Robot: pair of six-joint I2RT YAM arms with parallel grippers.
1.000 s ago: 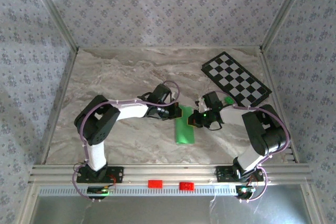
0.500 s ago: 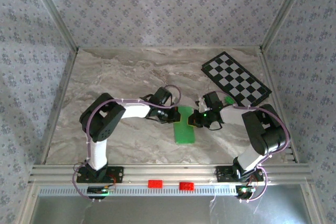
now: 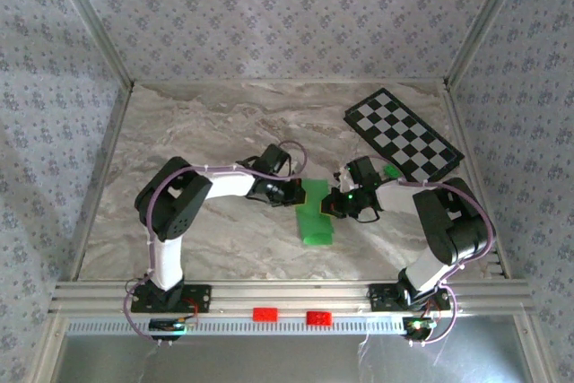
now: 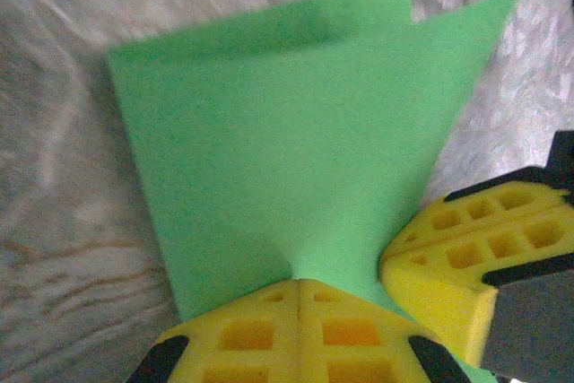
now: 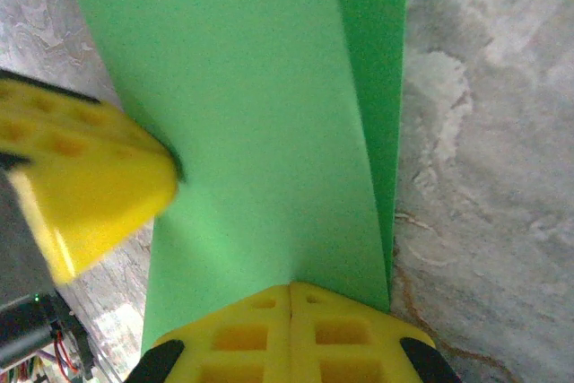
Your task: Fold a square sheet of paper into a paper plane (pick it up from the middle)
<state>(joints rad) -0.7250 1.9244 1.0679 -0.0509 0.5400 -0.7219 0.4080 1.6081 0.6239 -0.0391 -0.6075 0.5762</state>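
The square sheet of paper point(image 3: 316, 214), bright green, is folded over into a narrow strip and held just above the marble table between both arms. My left gripper point(image 3: 300, 193) is shut on its left edge near the far end. My right gripper point(image 3: 330, 207) is shut on the opposite edge. In the left wrist view the paper point(image 4: 296, 132) fans out from my closed left gripper point(image 4: 299, 280), with a right finger point(image 4: 475, 262) beside it. In the right wrist view the two layers of the paper point(image 5: 260, 105) rise from my closed right gripper point(image 5: 290, 284), and a left finger point(image 5: 85, 190) presses its left edge.
A black-and-white checkered board point(image 3: 404, 136) lies at the back right, with a tiny green block point(image 3: 392, 170) by its near edge. Two red blocks point(image 3: 265, 315) sit on the front rail. Patterned walls enclose the marble table point(image 3: 179, 132).
The left arm's elbow has shifted a little right and its wrist has settled against the paper's left edge. The paper has barely moved. Both grippers stay shut.
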